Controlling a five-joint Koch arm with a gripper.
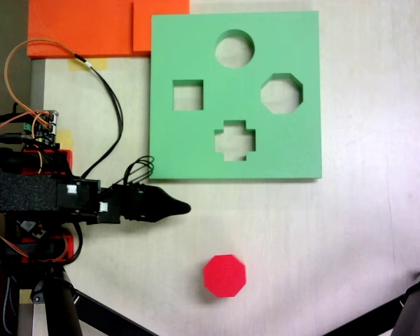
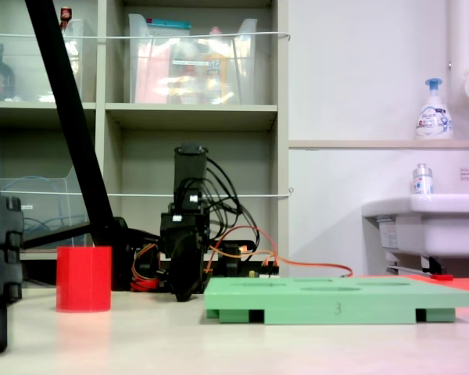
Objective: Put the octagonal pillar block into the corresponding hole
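Octagonal pillar block [image 1: 225, 275] stands apart from the gripper [image 1: 184, 207], whose finger gap I cannot tell; a careless approach could push it away.

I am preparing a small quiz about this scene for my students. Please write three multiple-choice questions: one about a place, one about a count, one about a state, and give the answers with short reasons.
1. In the top-down fixed view, where is the red octagonal block?
A. On the bare table, below the green foam board
B. Inside the octagonal hole
C. On the orange sheet

2. How many cutouts does the green foam board have?
A. Two
B. Four
C. Six

3. What is the state of the gripper?
A. Holding the block
B. Pressing on the board
C. Holding nothing, apart from the block

Answers:
1. A, it stands alone on the table.
2. B, there are round, square, octagonal and cross-shaped holes.
3. C, the tip is apart from both block and board.
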